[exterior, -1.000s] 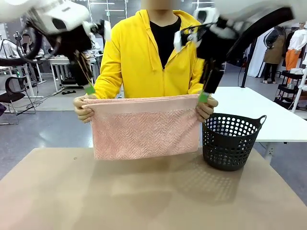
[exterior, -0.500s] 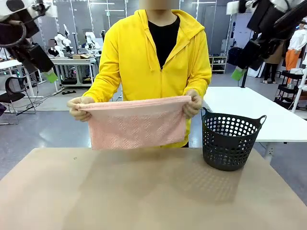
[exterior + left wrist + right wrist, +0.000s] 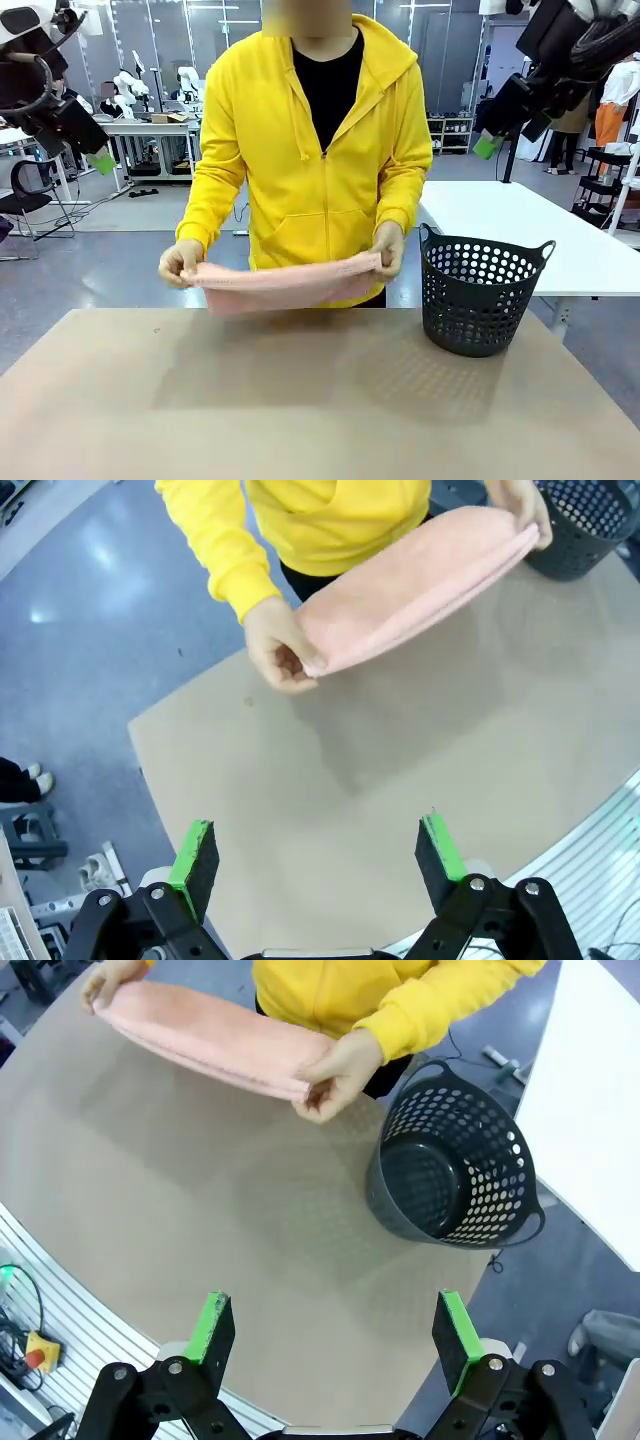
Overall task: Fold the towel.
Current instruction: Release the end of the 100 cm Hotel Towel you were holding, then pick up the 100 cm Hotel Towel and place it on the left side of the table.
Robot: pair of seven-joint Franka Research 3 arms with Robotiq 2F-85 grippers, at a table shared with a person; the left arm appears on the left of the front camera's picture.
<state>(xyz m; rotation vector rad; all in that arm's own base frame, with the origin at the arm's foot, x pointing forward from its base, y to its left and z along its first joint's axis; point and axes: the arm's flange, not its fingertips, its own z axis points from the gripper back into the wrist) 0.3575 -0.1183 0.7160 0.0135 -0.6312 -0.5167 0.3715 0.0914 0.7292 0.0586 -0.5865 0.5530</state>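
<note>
The person across the table holds the pink towel (image 3: 285, 284) by its two ends, one hand (image 3: 180, 263) on each side, low over the table's far edge. It is folded and stretched out smooth, tilted so that it looks narrow. My left gripper (image 3: 98, 157) hangs high at the far left, open and holding nothing. High at the far right, my right gripper (image 3: 489, 145) is likewise open and apart from the towel. In the left wrist view my left gripper (image 3: 316, 858) looks down on the table with jaws wide. My right gripper (image 3: 333, 1332) is spread the same way.
A black perforated basket (image 3: 478, 300) stands on the brown table (image 3: 300, 400) at the right, close to the person's hand (image 3: 340, 1072). A white table (image 3: 560, 240) stands behind it. The near half of the brown table is bare.
Both arms drew up and outward away from the towel's top corners. The person lowered the towel from hanging upright to a tilted hold just above the table.
</note>
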